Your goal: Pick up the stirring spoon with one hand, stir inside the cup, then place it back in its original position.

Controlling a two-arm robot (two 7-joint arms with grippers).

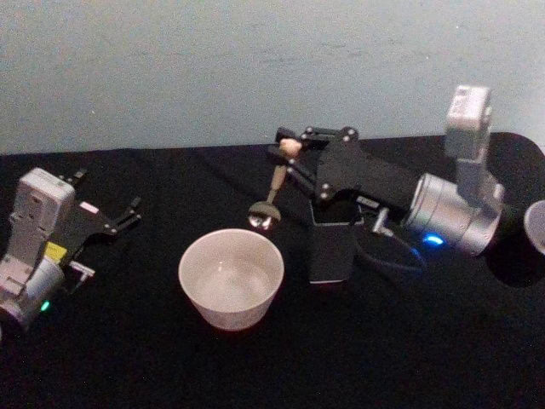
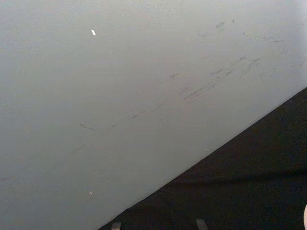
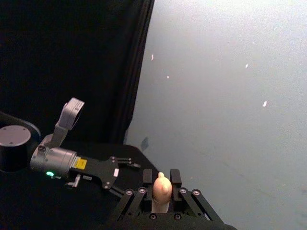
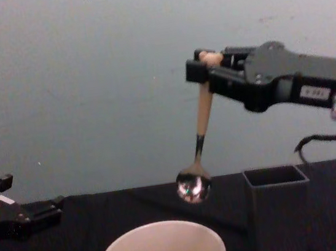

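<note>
The right gripper (image 1: pixel 289 146) was clamped on the bear-head end of the stirring spoon (image 1: pixel 274 187), its fingers (image 3: pixel 147 178) pressed against either side of the beige top. Gripping that high left the whole handle and the shiny bowl free below, so only the spoon, and not the gripper, would need to enter the cup (image 1: pixel 228 313). The spoon hung bowl-down and a little tilted. From the chest camera its bowl was in the air above the cup's rim, touching nothing, towards the side nearest the dark square holder (image 1: pixel 329 256).

The holder stood upright just beside the cup on the black tablecloth (image 1: pixel 409 358), its square mouth vacant. That closeness kept the carry between the two short. The right arm reached in across the holder, well above it, which kept the spoon clear of both rims.

Judging from the height of the spoon, no stirring was under way. Whether the spoon was heading into the cup or out of it could not be told.

The left gripper (image 1: pixel 128 213) hung above the cloth well to the cup's left, fingers spread and holding nothing, out of the working arm's way
</note>
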